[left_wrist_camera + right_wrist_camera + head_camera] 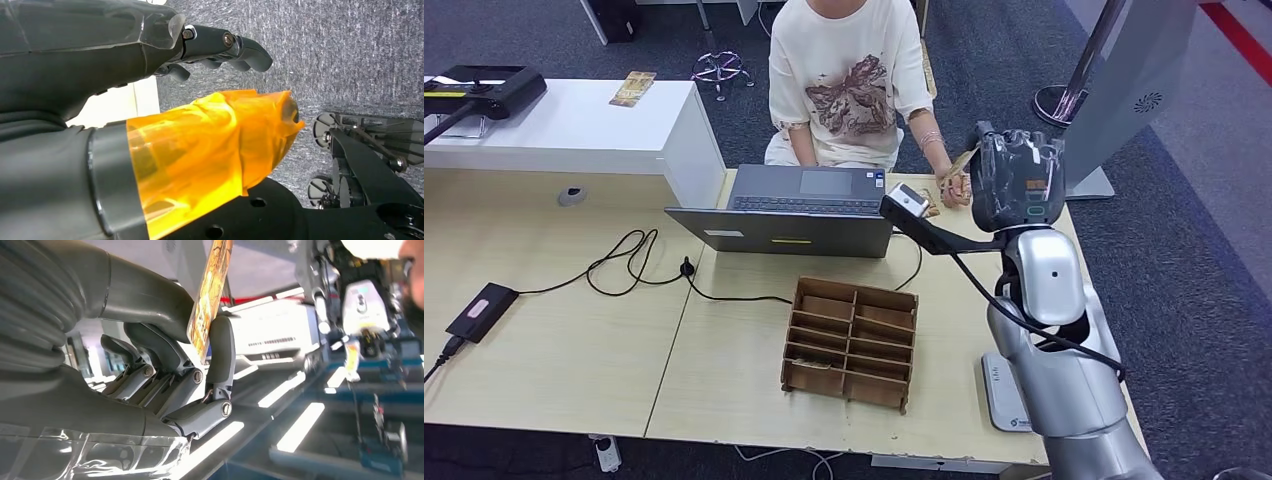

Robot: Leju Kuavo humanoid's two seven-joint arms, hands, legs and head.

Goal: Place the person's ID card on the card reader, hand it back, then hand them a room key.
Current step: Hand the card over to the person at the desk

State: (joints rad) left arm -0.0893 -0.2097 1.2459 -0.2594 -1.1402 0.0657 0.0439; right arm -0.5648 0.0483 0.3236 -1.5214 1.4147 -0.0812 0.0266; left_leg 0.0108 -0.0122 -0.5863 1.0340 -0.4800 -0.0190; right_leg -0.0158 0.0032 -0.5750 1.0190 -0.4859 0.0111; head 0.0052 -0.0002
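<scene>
My right hand (1016,180) is raised at the far right edge of the desk, just in front of the seated person (844,80). It pinches a gold patterned card (210,295) upright between the thumb and a finger. The card's tip (961,160) shows beside the person's hand (952,190), which rests on the desk close to it; I cannot tell whether they touch. The laptop's black power adapter (482,310) lies far off at the left end of the desk. My left hand (150,75) hangs over grey carpet with its fingers (225,45) apart and nothing in them.
A wooden compartment box (852,342) sits mid-desk in front of an open laptop (804,210). Cables trail left towards the laptop's power adapter. A second patterned card (632,88) lies on the white counter (574,130), beside a black device (484,90). The white card reader lies under my right arm.
</scene>
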